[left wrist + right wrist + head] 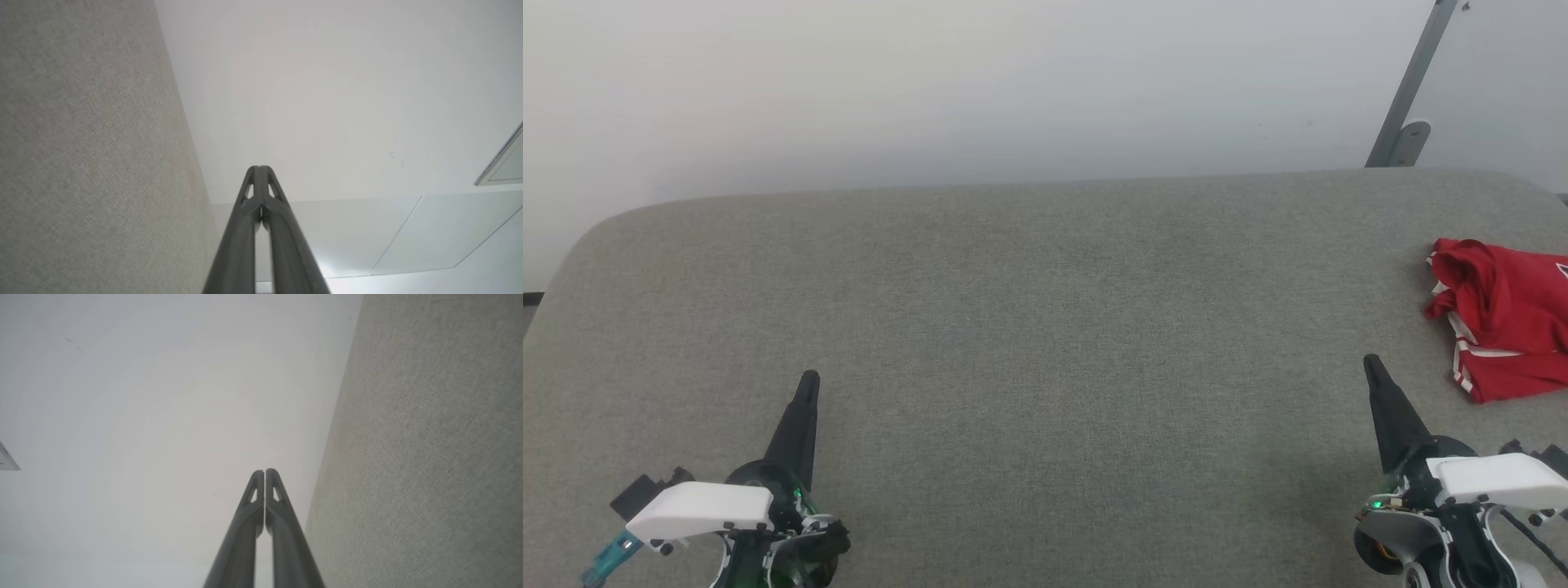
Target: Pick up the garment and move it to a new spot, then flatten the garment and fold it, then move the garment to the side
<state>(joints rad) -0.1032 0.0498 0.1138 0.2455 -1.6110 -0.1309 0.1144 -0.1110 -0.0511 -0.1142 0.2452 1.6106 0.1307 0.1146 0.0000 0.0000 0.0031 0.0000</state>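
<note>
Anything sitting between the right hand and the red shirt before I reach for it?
Nothing visible. Only bare grey surface lies between the shut right hand and the crumpled red shirt, which runs off the head view's right edge.

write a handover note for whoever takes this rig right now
Left gripper: shut, empty, at the near left of the grey table.
Right gripper: shut, empty, near right, just short of the red jersey.
Jersey: bunched at the table's right side, partly cut off by the frame.
Done: cannot tell; it looks rumpled, not neatly folded.
Left: likely pick up, flatten, fold, set aside.
</note>
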